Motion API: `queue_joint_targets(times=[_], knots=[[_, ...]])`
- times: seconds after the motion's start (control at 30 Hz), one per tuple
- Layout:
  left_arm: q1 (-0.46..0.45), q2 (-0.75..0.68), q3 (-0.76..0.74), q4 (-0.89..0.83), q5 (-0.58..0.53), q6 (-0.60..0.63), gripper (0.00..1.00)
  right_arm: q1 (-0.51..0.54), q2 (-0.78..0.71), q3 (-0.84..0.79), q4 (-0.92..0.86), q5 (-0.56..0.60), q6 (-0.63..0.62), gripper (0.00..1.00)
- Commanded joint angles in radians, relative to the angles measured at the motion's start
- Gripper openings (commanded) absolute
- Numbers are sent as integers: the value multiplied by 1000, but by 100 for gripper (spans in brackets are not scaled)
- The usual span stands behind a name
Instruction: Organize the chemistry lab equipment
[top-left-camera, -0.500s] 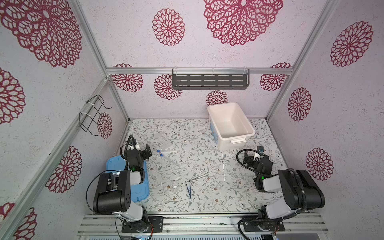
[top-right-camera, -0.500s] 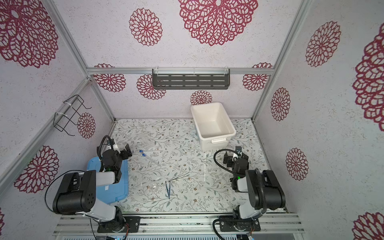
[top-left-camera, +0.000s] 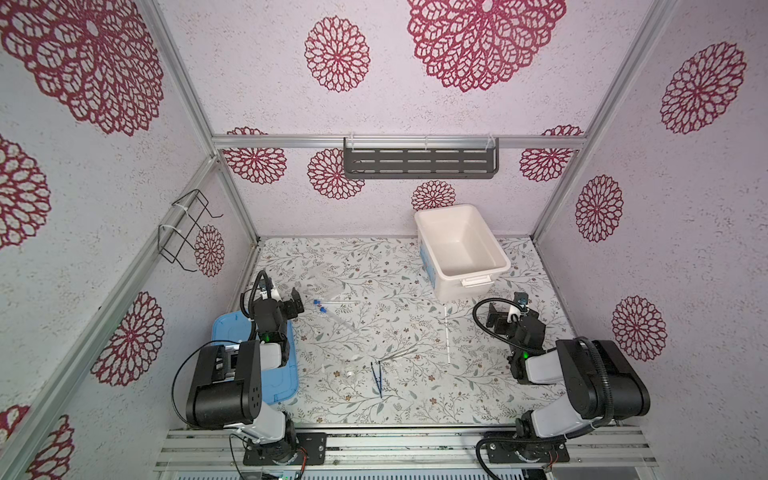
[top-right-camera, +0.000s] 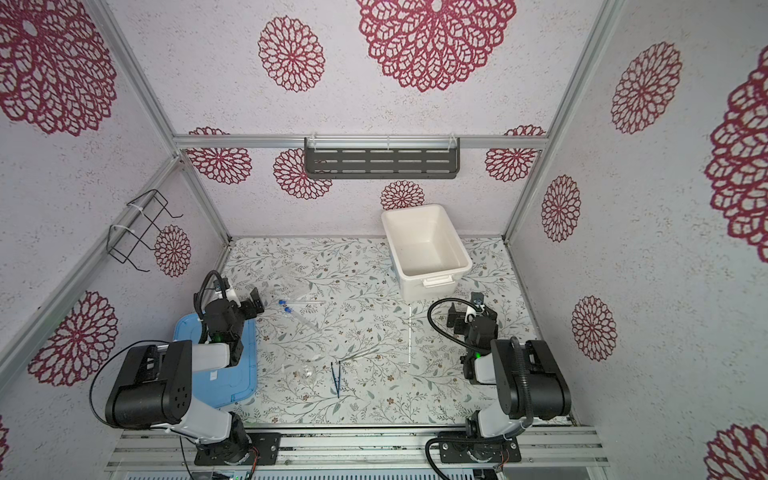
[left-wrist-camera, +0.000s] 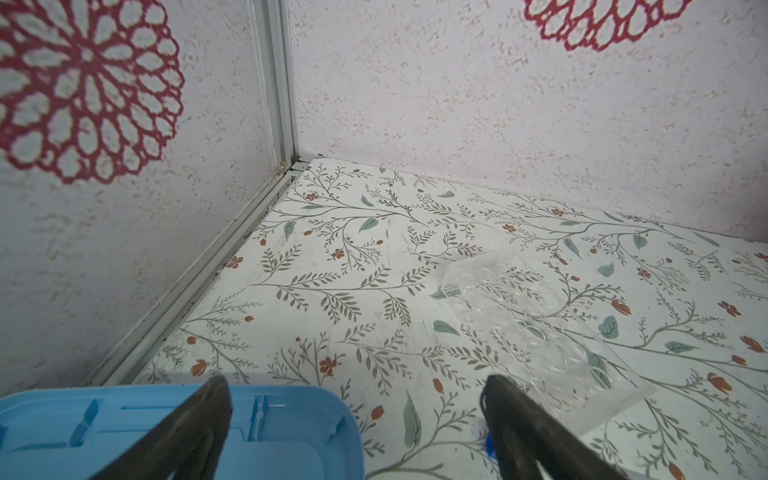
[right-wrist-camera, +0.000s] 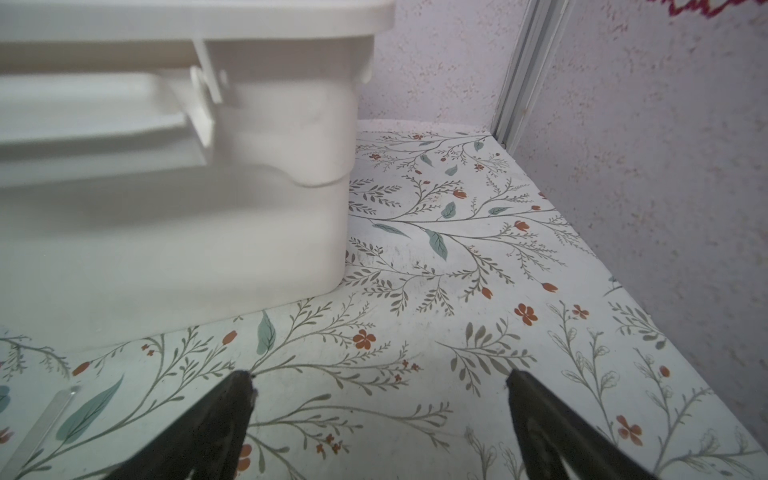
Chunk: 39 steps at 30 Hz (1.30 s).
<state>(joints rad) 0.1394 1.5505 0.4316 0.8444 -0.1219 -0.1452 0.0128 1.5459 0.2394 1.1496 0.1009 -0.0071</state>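
In both top views the equipment lies loose on the floral table. Two clear tubes with blue caps (top-left-camera: 322, 309) (top-right-camera: 286, 309) lie just right of my left gripper (top-left-camera: 293, 307) (top-right-camera: 253, 305), which is open and empty. One blue cap (left-wrist-camera: 490, 446) shows beside a finger of the left gripper (left-wrist-camera: 355, 386). A thin white rod (top-left-camera: 447, 336) lies left of my right gripper (top-left-camera: 507, 305) (right-wrist-camera: 379, 376), also open and empty. Dark blue tweezers (top-left-camera: 376, 378), a silvery tool (top-left-camera: 399, 354) and a small clear vessel (top-left-camera: 351, 372) lie near the front middle.
A big white tub (top-left-camera: 446, 286) (right-wrist-camera: 166, 232) stands at the back right, close in front of the right gripper. A flat light-blue lid (top-left-camera: 286, 386) (left-wrist-camera: 166, 428) lies under the left arm. A clear plate with wells (left-wrist-camera: 519, 316) lies ahead of the left gripper. Walls enclose three sides.
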Motion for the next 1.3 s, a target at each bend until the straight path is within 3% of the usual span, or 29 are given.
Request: queue_joint_targets(times=[0.0, 0.47, 0.57, 0.67, 0.77, 0.87, 0.93, 1.0, 1.03, 1.13, 1.23, 1.27], knots=[[-6, 1, -2, 16, -4, 22, 97, -5, -11, 21, 35, 3, 17, 99], [-2, 2, 0, 12, 2, 19, 97, -5, -13, 22, 30, 2, 17, 99], [-3, -3, -9, 27, 1, 19, 98, -4, -25, -14, 90, 49, 26, 99], [-2, -81, -23, -5, 8, 19, 97, -9, -113, -82, 134, 181, 91, 99], [-3, -194, -19, -117, 62, 29, 97, -11, -263, -127, 89, 165, 88, 99], [-4, -297, 16, -279, 69, -22, 97, -11, -444, -109, -117, 206, 166, 99], [-5, -366, 65, -420, 67, -75, 97, -13, -575, -22, -433, 327, 334, 99], [-8, -420, 110, -538, 53, -100, 97, -13, -645, 130, -857, 448, 541, 99], [-9, -445, 134, -588, 36, -116, 98, -14, -648, 190, -996, 464, 588, 99], [-8, -505, 198, -709, -84, -186, 97, -18, -632, 322, -1226, 390, 542, 99], [-5, -531, 288, -902, -246, -391, 97, -19, -618, 405, -1344, 278, 512, 99], [6, -531, 327, -983, -225, -422, 97, -19, -611, 428, -1374, 240, 495, 99]])
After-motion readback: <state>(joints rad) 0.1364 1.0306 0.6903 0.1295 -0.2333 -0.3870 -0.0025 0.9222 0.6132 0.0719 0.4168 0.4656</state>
